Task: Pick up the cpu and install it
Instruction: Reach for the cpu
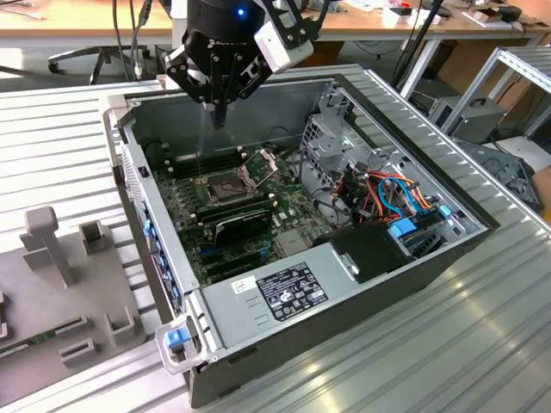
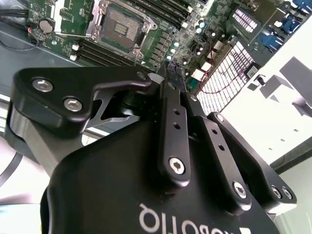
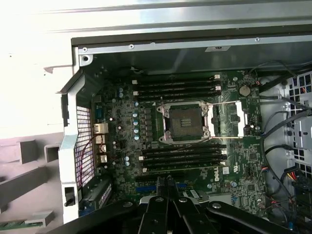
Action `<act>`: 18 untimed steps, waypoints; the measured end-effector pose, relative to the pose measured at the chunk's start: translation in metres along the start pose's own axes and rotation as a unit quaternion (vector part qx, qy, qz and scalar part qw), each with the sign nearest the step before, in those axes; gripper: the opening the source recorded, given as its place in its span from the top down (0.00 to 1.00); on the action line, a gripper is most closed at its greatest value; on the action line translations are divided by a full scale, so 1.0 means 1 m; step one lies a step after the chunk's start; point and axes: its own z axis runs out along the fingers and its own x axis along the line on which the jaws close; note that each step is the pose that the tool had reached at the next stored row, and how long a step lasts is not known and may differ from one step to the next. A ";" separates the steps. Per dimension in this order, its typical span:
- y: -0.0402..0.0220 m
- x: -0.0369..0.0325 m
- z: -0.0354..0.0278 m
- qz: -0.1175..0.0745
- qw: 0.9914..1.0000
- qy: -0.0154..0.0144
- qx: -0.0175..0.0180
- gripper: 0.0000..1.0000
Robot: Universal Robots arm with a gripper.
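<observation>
On the ribbed silver metal desk (image 1: 448, 344) lies a large grey computer case (image 1: 225, 320) on its side, its top open. A grey moulded tray (image 1: 52, 292) sits beside it on the exterior view's left. The case holds a green motherboard (image 1: 288, 222) across its floor. A silver drive cage (image 1: 331, 138) and a bundle of orange and blue cables (image 1: 392, 194) fill the end on the exterior view's right.

The black robot gripper (image 1: 219, 116) hangs over the case's far side, pointing down and well above the board. Its jaws are clenched, and the fingertips (image 3: 159, 184) press side by side in the first wrist view. I cannot tell whether anything thin is pinched there, nor where the cpu lies.

Below them the silver metal-framed square socket (image 3: 184, 122) has its hinged frame (image 3: 226, 119) swung open to one side, so its dark bed is exposed. Nothing stands over it. Rows of long black memory sticks (image 3: 178, 87) run just beside the socket on two opposite sides. The cage and cables are well apart from it.
</observation>
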 end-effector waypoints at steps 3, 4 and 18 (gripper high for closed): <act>-0.0002 0.0017 0.0000 0.000 1.000 0.000 0.000 0.89; -0.0002 0.0021 0.0000 0.000 1.000 0.000 0.000 0.89; -0.0005 0.0067 -0.0002 0.000 1.000 0.000 0.000 0.89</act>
